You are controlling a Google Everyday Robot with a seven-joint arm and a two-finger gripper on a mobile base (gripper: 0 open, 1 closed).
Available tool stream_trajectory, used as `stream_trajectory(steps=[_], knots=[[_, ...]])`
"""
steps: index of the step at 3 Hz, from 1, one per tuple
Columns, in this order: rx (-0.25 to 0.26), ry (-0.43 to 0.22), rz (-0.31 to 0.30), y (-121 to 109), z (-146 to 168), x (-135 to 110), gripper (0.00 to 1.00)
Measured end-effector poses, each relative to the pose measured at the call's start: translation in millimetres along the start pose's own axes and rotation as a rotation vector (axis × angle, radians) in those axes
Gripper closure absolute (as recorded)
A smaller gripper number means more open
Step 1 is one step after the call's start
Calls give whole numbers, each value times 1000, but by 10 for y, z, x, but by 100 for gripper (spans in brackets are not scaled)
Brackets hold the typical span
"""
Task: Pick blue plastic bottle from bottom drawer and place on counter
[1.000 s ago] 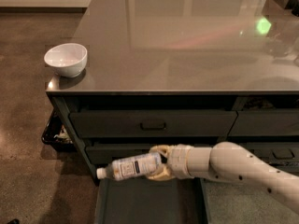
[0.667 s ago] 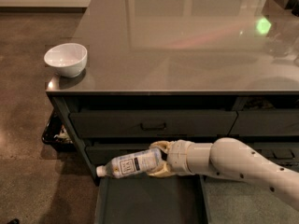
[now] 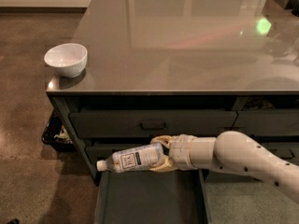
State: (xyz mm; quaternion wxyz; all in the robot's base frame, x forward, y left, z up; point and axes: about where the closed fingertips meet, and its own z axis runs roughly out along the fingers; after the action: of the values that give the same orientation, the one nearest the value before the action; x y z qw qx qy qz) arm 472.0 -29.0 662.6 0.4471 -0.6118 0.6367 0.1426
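Note:
The blue plastic bottle lies sideways in my gripper, its white cap pointing left. The gripper is shut on the bottle's base end and holds it in the air above the open bottom drawer, in front of the handled drawers. My white arm comes in from the right. The counter lies above, glossy and dark grey-brown.
A white bowl stands on the counter's front left corner. A dark basket with items sits on the floor left of the cabinet. A handled drawer is shut above the gripper. A green light reflection shows at the counter's right.
The gripper and bottle have risen slightly above the open drawer.

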Motion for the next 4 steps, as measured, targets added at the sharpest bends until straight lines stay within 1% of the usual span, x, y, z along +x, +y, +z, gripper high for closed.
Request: stream_trajectory(steps=[1,2,3,4], knots=[[25,-36,108,-462,-407,-246,100],[20,-25,172,-1052,-870,-659,100],[31,29,167,-1615,-1257,-1191,100],[96,47,95,-2087,-1654,-1726,100]])
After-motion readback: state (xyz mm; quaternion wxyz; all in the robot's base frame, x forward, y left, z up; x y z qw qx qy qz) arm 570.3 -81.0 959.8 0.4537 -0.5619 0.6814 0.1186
